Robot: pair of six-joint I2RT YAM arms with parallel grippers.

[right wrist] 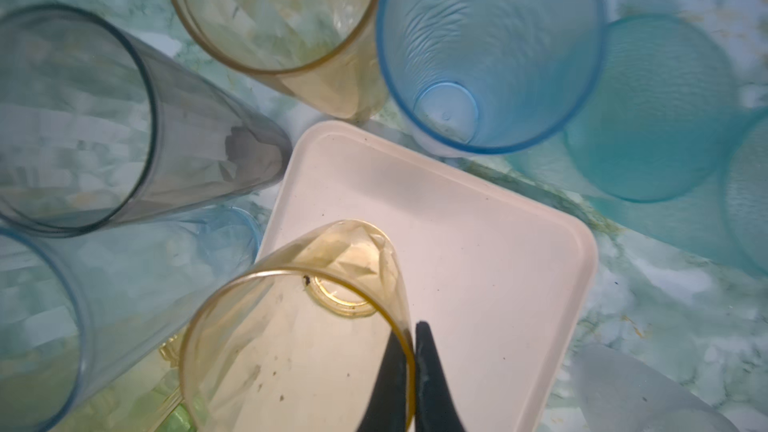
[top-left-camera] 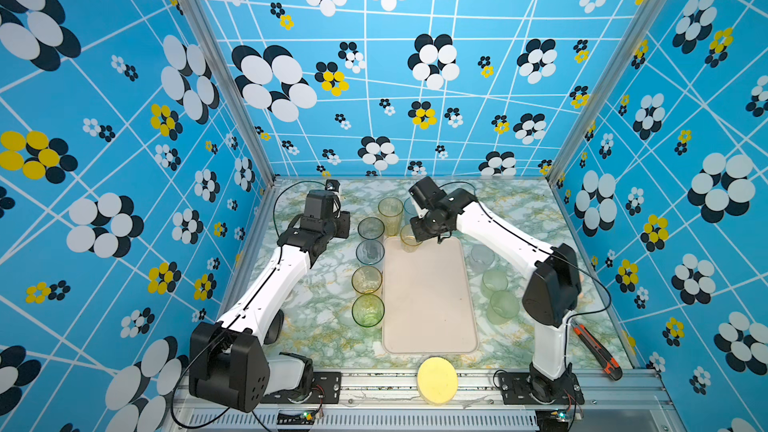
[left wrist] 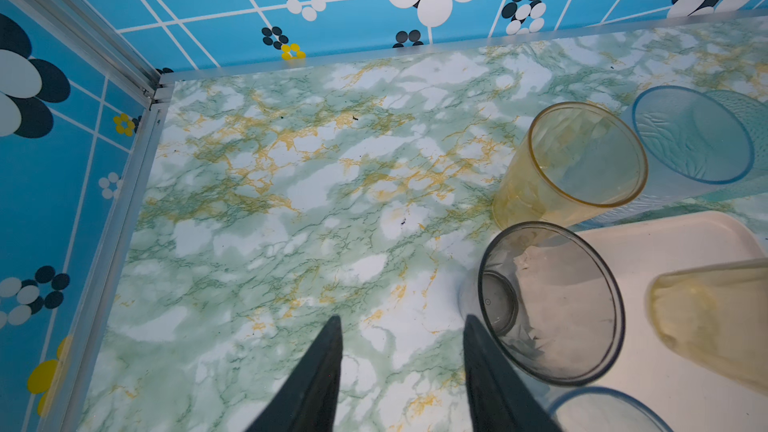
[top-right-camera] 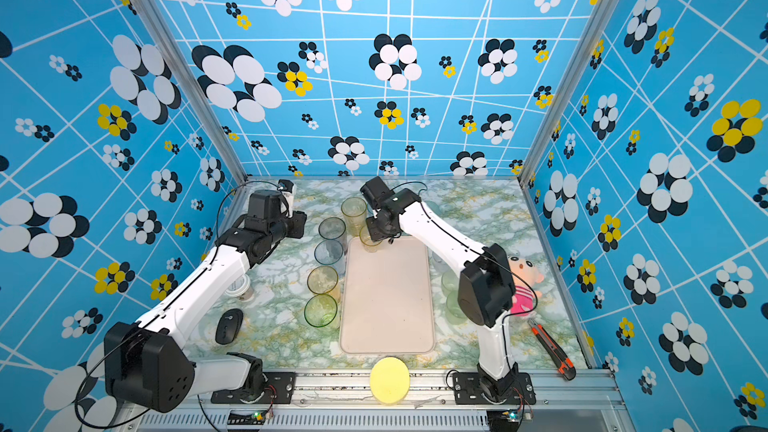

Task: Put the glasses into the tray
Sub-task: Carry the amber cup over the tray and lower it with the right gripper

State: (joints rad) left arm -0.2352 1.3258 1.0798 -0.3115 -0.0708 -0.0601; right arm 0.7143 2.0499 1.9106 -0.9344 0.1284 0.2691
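The right arm [top-left-camera: 498, 234] reaches over the far end of the tray [top-left-camera: 428, 309], its right gripper [right wrist: 409, 326] pinched on the rim of an amber glass [right wrist: 270, 326]. The left arm [top-left-camera: 266, 284] extends left of the tray's far end, left gripper [left wrist: 401, 320] half spread and empty

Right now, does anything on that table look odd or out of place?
The amber glass is tilted over the tray's corner, pinched by its rim in the right claw. A plush toy and box cutter look stray.
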